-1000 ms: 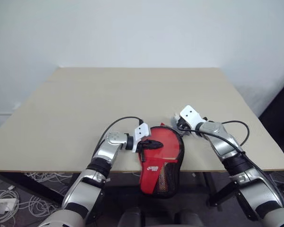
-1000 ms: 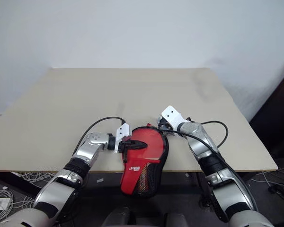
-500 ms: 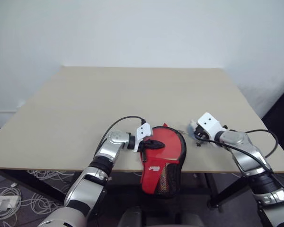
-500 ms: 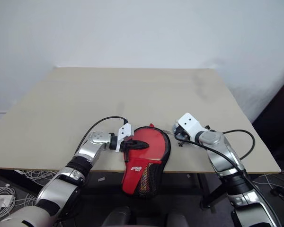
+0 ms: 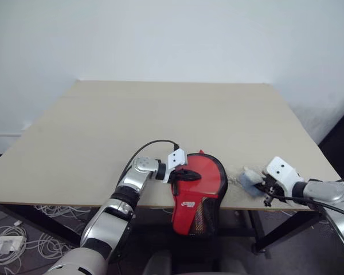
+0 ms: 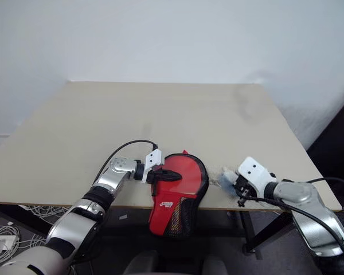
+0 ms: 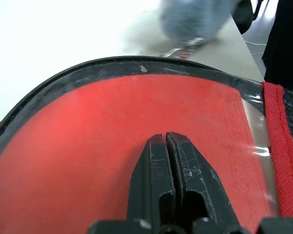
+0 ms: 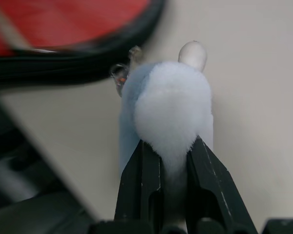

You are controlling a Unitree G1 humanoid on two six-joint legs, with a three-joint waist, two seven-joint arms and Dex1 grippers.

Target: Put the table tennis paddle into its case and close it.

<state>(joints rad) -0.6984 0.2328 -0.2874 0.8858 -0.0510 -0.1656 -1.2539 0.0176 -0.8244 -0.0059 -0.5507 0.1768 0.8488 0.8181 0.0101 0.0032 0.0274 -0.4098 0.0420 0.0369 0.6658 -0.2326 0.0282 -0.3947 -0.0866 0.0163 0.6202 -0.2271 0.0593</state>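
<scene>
Red fabric with a black zip border covers the one case (image 5: 197, 189), a paddle-shaped soft pouch lying at the near edge of the counter (image 5: 160, 114), its mesh-pocketed narrow end hanging over that edge. The left end effector (image 7: 167, 146) reaches in sideways from a bent arm, its fingers pressed together and resting on the case's rounded part. The right end effector (image 8: 168, 151), angled down near the near right corner, pinches one pale blue fluffy charm (image 8: 168, 105) (soft, rounded) that lies beside the case. The paddle itself cannot be made out.
</scene>
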